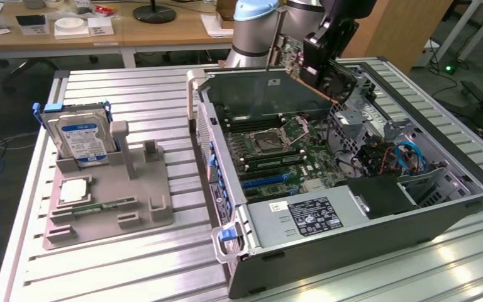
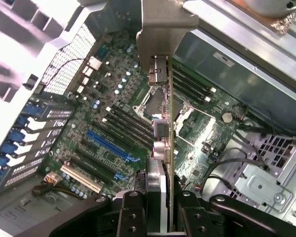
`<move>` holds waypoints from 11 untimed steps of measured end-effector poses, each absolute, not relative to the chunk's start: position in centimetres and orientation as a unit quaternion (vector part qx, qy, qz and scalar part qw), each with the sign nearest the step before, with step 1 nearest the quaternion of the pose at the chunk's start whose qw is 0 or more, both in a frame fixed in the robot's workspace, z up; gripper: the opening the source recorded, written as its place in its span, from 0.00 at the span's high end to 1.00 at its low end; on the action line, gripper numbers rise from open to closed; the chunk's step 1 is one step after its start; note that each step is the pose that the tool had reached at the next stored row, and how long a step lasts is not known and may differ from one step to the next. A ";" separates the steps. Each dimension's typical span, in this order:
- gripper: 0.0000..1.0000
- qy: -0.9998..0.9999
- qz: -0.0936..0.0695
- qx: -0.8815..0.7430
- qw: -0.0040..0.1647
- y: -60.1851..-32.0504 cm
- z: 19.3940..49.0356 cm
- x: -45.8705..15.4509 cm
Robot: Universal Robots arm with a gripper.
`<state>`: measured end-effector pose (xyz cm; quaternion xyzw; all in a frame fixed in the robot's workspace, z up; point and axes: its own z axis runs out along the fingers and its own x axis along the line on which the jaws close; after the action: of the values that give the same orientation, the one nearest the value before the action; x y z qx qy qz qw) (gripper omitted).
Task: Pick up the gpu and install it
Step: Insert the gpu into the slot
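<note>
Across the lower half of the exterior view, a table [image 1: 124, 277] of ribbed, silvery aluminium slats with bright glare near the lower right. Behind it, along the upper left of the frame, wooden desks [image 1: 23, 41] with small white items, over a dark floor with loose cables. At the left of the frame, a grey moulded plastic fixture [image 1: 141, 189] holding an upright silver hard drive [image 1: 78, 138] with a blue label, and a narrow green memory stick [image 1: 103, 206] lying flat near its front edge. At centre and right, an open computer case [image 1: 351, 251] of dark sheet metal, exposing a green motherboard [image 1: 283, 157] dense with slots and a boxy grey power supply [image 1: 309, 217] with a printed label. At the upper middle, a pale grey robot arm [image 1: 254, 31] ending in a black gripper [image 1: 321, 44]. Jaws closed on the gpu [image 1: 304, 63], a thin flat card held tilted in the air above the far side of the case, clear of the board. In the wrist view, the gripper [image 2: 160, 217] clamping the gpu [image 2: 167, 148] seen edge-on, with a black finger [image 2: 133, 212] on each side and a pale metal bracket at the card's far end, above a long blue slot [image 2: 108, 145] and rows of black slots.
</note>
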<state>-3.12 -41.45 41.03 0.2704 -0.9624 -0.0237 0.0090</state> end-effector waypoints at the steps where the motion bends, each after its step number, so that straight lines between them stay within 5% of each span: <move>1: 0.72 -0.961 -0.024 0.277 0.009 -41.4 41.0 -3.1; 11: 0.72 -0.941 -0.023 0.339 0.011 -41.4 41.0 -3.1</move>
<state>-3.12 -41.45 41.03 0.3387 -0.9405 -0.0230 0.0107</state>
